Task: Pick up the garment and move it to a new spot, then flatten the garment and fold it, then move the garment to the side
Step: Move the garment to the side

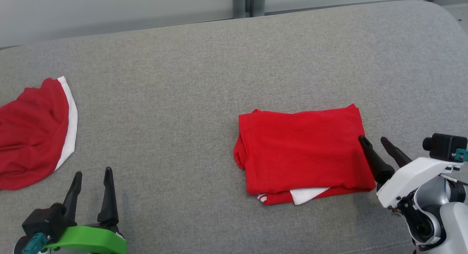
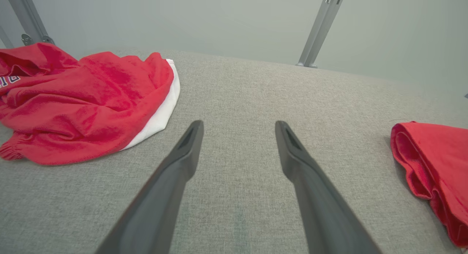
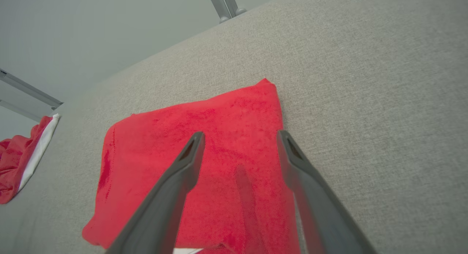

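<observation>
A red garment [image 1: 303, 151] lies folded into a neat rectangle on the grey cushion [image 1: 204, 64], right of centre, with a white strip peeking out at its near edge. My right gripper [image 1: 373, 140] hovers open at the garment's right edge, holding nothing; in the right wrist view the folded garment [image 3: 226, 137] spreads beneath the open fingers [image 3: 182, 170]. My left gripper [image 1: 93, 174] stands open at the lower left over bare cushion, well apart from the fold. The left wrist view catches the garment's rolled left edge [image 2: 427, 155] at far right.
A second red garment with a white band [image 1: 33, 133] lies crumpled at the cushion's left edge, also seen as a heap [image 2: 80, 100] and far off [image 3: 18, 159]. Behind the cushion runs a pale wall with a grey metal post [image 1: 248, 3].
</observation>
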Tool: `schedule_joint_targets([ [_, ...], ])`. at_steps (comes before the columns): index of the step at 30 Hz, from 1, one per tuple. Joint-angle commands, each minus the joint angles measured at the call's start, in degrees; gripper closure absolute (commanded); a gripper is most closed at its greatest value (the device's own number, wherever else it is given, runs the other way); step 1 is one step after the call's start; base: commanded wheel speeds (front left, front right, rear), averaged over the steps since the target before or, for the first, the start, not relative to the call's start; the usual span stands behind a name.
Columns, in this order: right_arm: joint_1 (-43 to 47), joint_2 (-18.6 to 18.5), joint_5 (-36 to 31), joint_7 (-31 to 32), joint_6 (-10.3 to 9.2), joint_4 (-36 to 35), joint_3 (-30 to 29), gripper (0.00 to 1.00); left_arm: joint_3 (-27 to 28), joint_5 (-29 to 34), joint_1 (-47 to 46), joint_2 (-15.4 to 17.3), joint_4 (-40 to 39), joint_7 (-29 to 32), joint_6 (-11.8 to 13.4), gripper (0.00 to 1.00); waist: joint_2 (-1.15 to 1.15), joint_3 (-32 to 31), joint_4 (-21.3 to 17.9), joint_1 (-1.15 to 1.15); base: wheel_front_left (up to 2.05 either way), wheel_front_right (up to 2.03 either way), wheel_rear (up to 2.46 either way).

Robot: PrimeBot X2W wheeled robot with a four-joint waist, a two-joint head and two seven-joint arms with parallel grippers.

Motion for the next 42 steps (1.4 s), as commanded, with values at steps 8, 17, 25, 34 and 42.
schedule_joint_targets([
  [8,-2.41,-0.15,-3.05,-1.6,0.02,13.95,-2.25,0.0,-0.39,2.44,0.21,-1.09,0.01,-1.04,0.23,0.0,0.0,-1.6,2.46,0.0,0.0,0.0,0.0],
  [17,-8.74,-0.45,3.0,1.14,0.02,26.74,-1.97,0.0,-1.33,3.06,0.21,-1.98,0.69,-1.17,-0.28,0.0,0.0,-2.19,5.25,0.0,0.0,0.0,0.0],
  [25,-13.02,-3.78,9.82,3.18,0.04,25.52,4.01,1.0,-2.01,3.21,-0.91,-2.53,1.74,-1.17,-0.99,0.0,0.0,-2.37,8.52,0.0,0.0,0.0,0.0],
  [34,-20.67,-10.06,13.33,7.36,0.02,21.5,14.77,1.0,-2.74,3.92,-2.46,-4.24,2.64,-1.42,-1.9,0.0,0.0,-0.84,11.3,0.0,0.0,0.0,0.0],
  [42,-26.56,-20.87,12.91,11.16,0.02,24.68,13.03,1.0,-1.73,4.53,-4.05,-3.95,2.41,-1.48,-2.5,0.0,0.0,3.88,10.9,0.0,0.0,0.0,0.0],
])
